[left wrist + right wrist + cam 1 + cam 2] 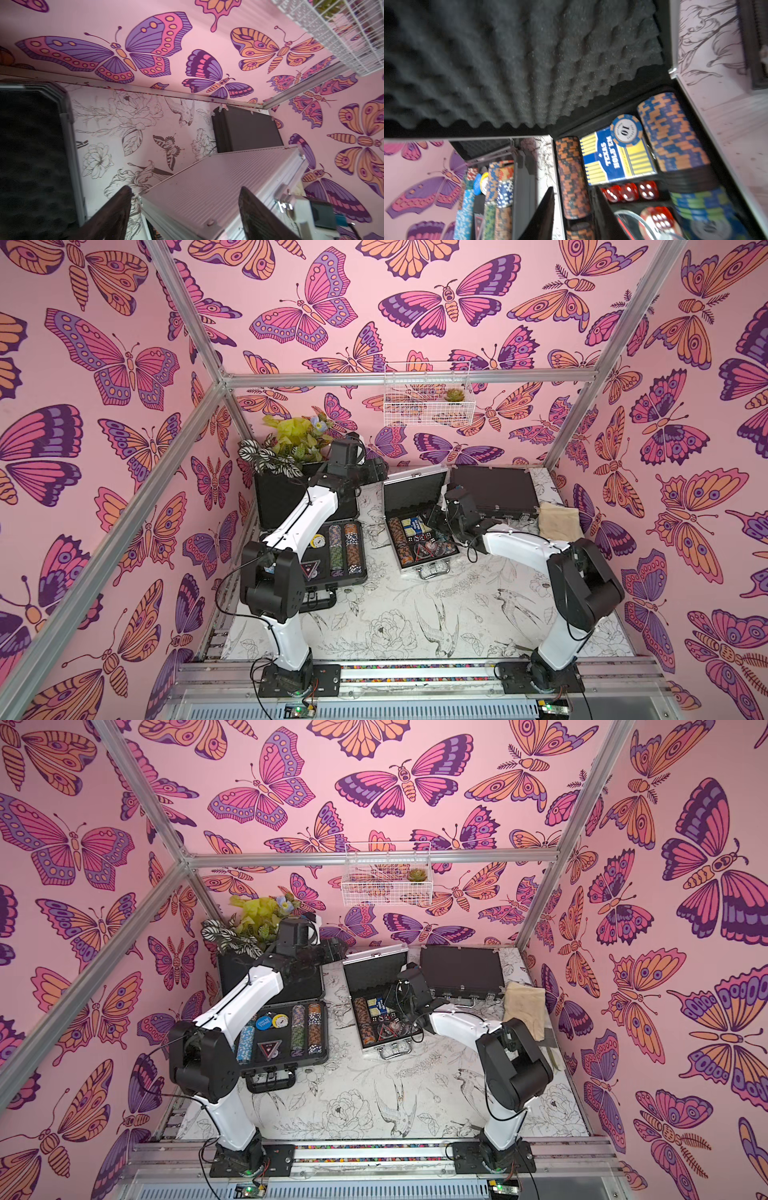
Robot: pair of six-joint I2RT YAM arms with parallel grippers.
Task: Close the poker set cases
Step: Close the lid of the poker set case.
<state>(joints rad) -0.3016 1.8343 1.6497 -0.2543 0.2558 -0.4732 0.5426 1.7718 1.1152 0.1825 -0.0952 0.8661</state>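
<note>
The silver case point(434, 567) sits open on the counter point(395, 614), its lid point(413, 489) upright between the two arms.
The left fingers point(112, 214), spread and empty, sit just behind the lid, so that arm looks the nearer pusher; the hinge runs side to side. The right fingers point(542, 216), partly apart and empty, hang over the chips point(571, 176) in front — right in the lid's path. The grey case point(232, 977) at left gapes too; the black case point(492, 493) behind is shut.

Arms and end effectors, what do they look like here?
Both alike: left arm and right arm have white link shells, boxy black joint housings, loose black cables, black base plates. Dark flat tapered fingers on left end effector and right end effector.
</note>
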